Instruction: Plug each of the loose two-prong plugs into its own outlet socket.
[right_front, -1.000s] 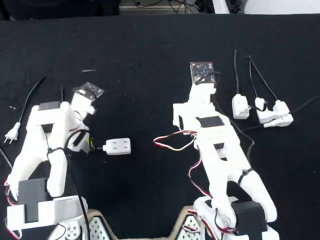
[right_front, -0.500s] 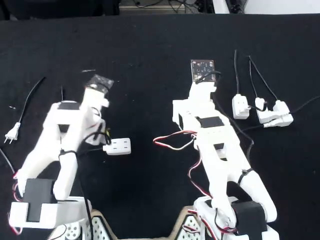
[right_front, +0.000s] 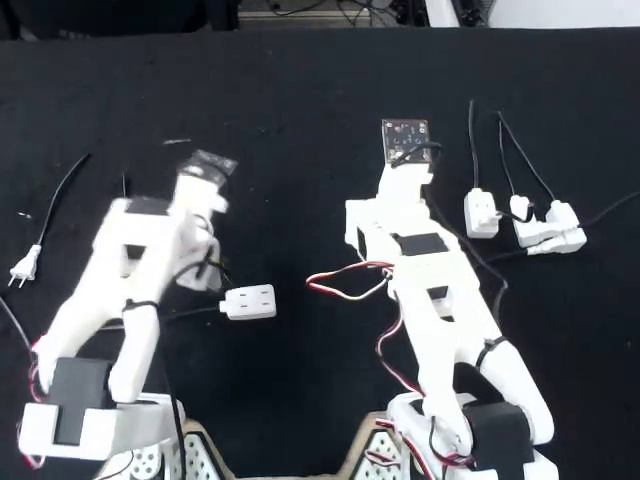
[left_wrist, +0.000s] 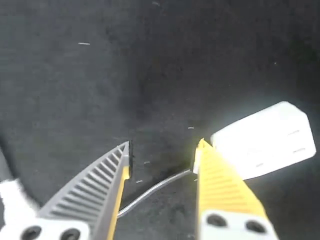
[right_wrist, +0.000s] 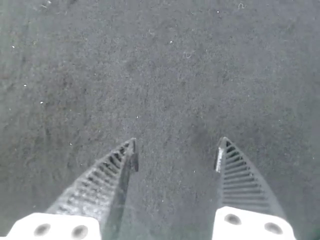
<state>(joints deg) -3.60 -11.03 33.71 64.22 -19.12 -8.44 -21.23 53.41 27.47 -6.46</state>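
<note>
A: Where is the loose two-prong plug (right_front: 24, 266) lying?

B: Out at 9 o'clock on the black worktop (right_front: 300, 90), near the edge. Its black cord is trailing off toward 1 o'clock, and nothing is touching it.

A: And the sockets?

B: A white outlet block (right_front: 250, 302) is sitting flat at about 8 o'clock from the worktop's centre, just beside the left arm (right_front: 130, 270). Two more white outlet pieces, a smaller one (right_front: 481, 213) and a longer one (right_front: 548, 228), are lying side by side at 3 o'clock. Black cords are running from them toward 12 o'clock. I cannot tell whether plugs are seated in them.

A: What is the left gripper (left_wrist: 163, 145) doing?

B: It is hanging released, grasping nothing. In its wrist view a thin cable (left_wrist: 150, 192) is lying on the worktop in the gap between the jaws. The outlet block (left_wrist: 265, 142) is sitting just outside the yellow finger (left_wrist: 220, 185).

A: And the right gripper (right_wrist: 178, 141)?

B: Also released, jaws spread over bare black worktop. The right arm (right_front: 430, 270) is stretching toward 12 o'clock, near the centre.
</note>
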